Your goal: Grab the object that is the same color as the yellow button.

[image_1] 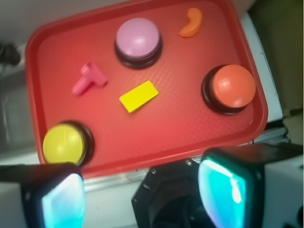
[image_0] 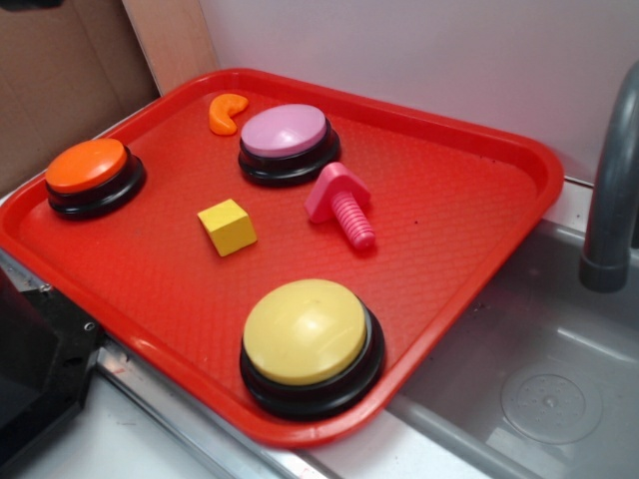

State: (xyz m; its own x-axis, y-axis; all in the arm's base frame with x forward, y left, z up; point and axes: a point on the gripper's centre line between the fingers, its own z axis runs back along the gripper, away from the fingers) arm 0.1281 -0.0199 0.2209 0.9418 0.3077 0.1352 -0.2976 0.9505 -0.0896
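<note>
In the exterior view, a red plastic tray (image_0: 469, 190) with a fine cross-hatched texture and a raised rounded rim is seen resting beside a grey metal sink (image_0: 544, 389). Near the tray's middle a small matte yellow cube (image_0: 227, 227) is set flat, apart from everything else. A large pale-yellow domed push button on a black round base (image_0: 310, 339) is placed at the tray's near edge; an orange-topped button (image_0: 92, 175) and a pink-topped button (image_0: 288, 142) are found farther back. A pink plastic bolt with a ribbed shank (image_0: 341, 205) is laid on its side just beside the pink button, and a smooth orange crescent piece (image_0: 227, 112) lies near the far rim. In the wrist view, the claw (image_1: 142, 190) is shown spread wide and empty, its two glossy teal-tinted pads (image_1: 223, 187) framing the lower edge, well short of the cube (image_1: 138, 96), which lies at the tray's centre.
</note>
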